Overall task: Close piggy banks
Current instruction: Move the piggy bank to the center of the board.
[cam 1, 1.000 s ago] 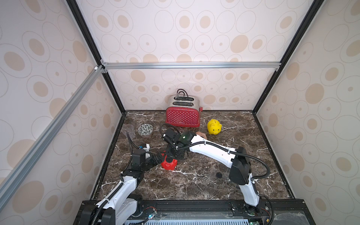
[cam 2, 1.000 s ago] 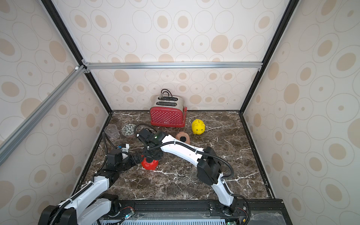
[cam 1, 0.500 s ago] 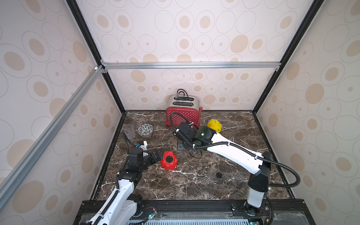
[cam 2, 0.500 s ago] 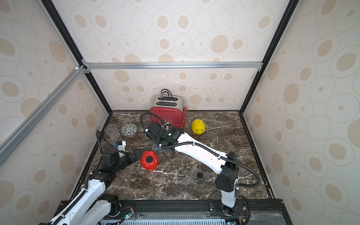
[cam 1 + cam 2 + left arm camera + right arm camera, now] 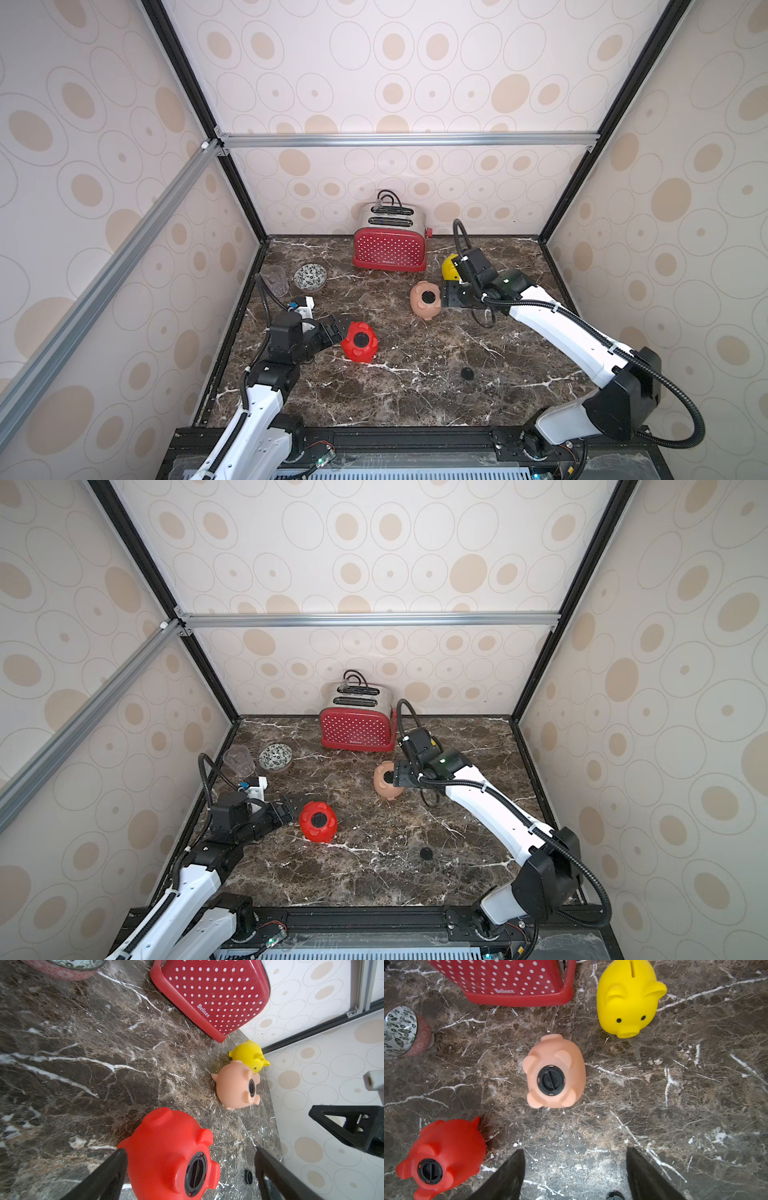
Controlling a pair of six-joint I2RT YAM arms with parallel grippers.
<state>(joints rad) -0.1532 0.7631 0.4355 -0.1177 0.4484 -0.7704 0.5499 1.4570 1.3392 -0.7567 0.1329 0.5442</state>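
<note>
Red pig (image 5: 359,341) and peach pig (image 5: 424,299) look plugged. Left end effector (image 5: 338,330) and right end effector (image 5: 575,1150) are open, holding nothing. Yellow pig (image 5: 629,999) beside toaster (image 5: 390,249) likely needs the plug (image 5: 467,373).

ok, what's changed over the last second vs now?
The right gripper left the red pig and swung to its right, ending beside the peach pig. Its jaws have opened wider and hold nothing. The left gripper stays open, flanking the red pig. Unmoved: both of those pigs, the yellow pig and the loose black plug on the table.
</note>
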